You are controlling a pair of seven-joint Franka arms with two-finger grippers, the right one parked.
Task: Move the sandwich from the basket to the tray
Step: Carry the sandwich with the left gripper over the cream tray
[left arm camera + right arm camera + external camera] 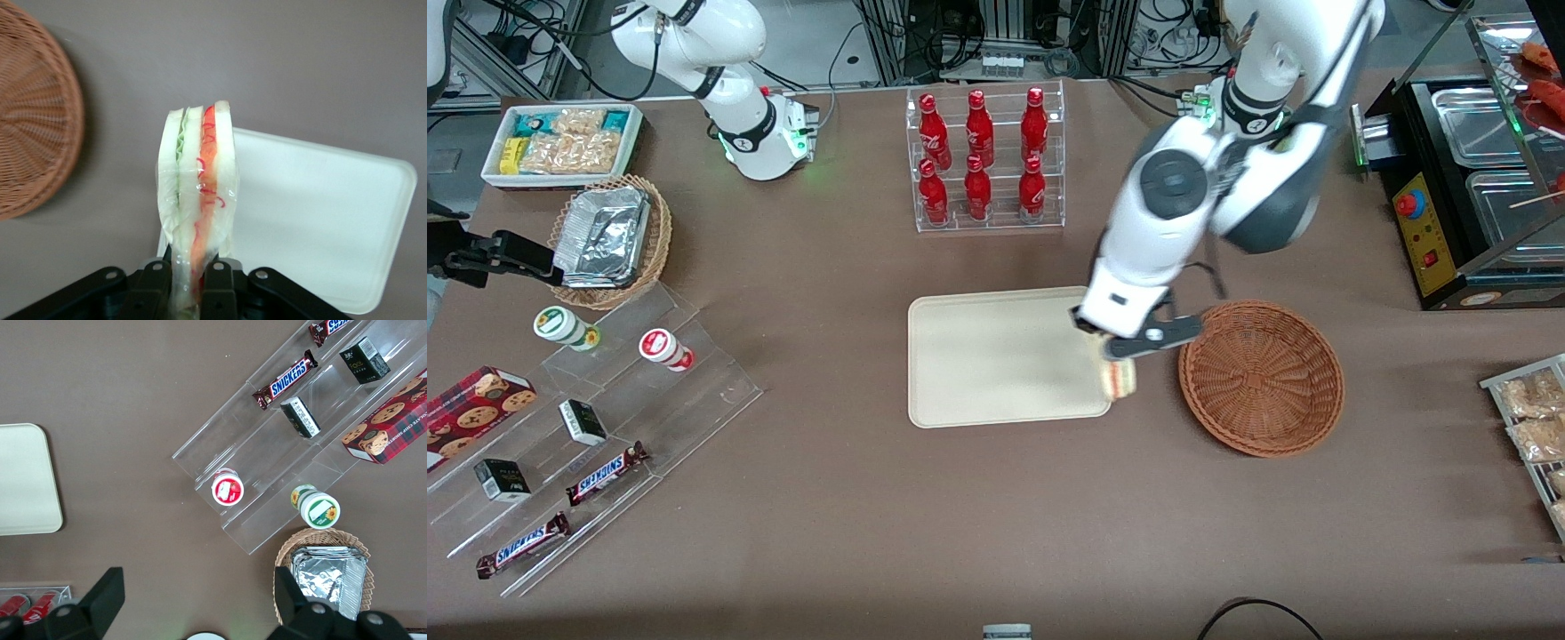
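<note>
My left gripper [1123, 348] [188, 283] is shut on the sandwich [1120, 377] [197, 193], a wrapped white-bread wedge with red and green filling at its edge. It holds the sandwich in the air over the tray's edge nearest the basket. The cream rectangular tray [996, 360] [320, 220] [23, 480] lies flat on the brown table. The round reddish-brown wicker basket [1261, 378] [33, 127] stands beside the tray toward the working arm's end, with nothing in it.
A clear rack of red bottles [985, 160] stands farther from the front camera than the tray. A food warmer [1467, 187] sits at the working arm's end. Acrylic snack shelves [578, 444], a foil-tray basket [609, 240] and a white snack bin [560, 142] lie toward the parked arm's end.
</note>
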